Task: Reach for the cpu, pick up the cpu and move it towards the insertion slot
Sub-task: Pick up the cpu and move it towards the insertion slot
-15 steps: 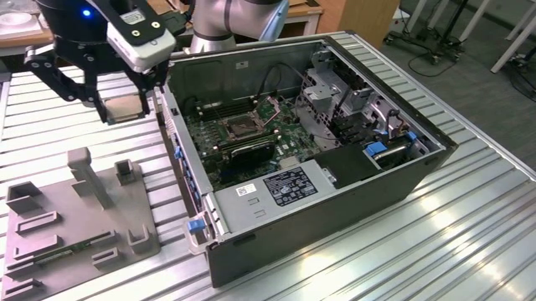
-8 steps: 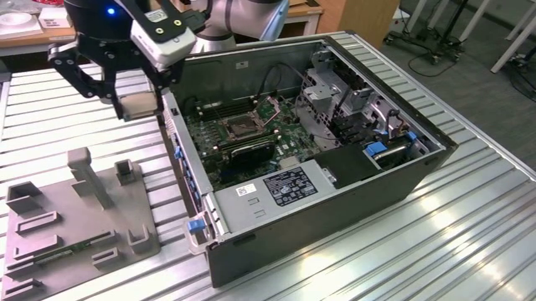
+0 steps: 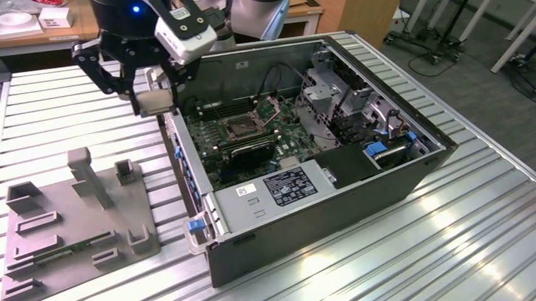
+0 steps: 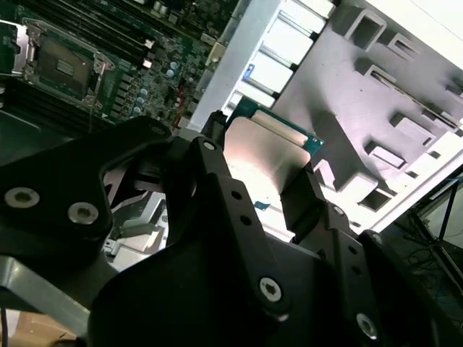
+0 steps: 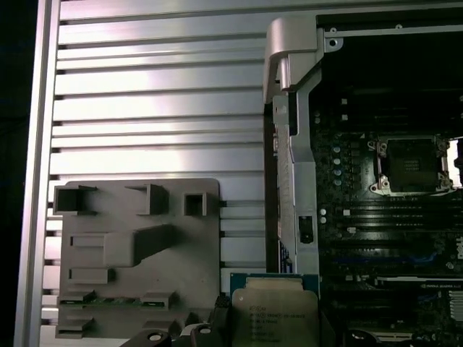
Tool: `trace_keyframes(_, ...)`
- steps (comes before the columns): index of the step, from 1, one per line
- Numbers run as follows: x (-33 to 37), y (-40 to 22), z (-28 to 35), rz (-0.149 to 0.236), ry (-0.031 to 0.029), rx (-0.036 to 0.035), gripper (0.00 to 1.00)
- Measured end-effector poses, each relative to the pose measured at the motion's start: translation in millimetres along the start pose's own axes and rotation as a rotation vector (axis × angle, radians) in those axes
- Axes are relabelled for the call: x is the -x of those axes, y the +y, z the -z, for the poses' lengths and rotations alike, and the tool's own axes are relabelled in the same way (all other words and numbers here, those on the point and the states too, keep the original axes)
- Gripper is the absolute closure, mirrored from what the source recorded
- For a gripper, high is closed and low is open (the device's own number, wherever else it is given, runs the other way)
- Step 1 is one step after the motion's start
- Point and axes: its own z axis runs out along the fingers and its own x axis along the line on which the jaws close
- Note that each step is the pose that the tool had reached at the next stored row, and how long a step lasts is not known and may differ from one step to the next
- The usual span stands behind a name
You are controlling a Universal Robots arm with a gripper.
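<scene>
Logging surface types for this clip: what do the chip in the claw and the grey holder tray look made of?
The flat square silvery cpu looks like brushed metal on a green board edge; it shows a soft sheen. The grey moulded holder tray looks like matte plastic, uniformly dull, though painted metal is possible.

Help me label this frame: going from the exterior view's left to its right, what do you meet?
Grey tray → gripper holding the cpu → insertion slot on the motherboard → drive cage → blue latch.
</scene>
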Motion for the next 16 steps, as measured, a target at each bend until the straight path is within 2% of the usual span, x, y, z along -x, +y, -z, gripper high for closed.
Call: trace_keyframes(16,33.3,2.5,-1.3,-0.005,-0.0003,-0.0002,0.45)
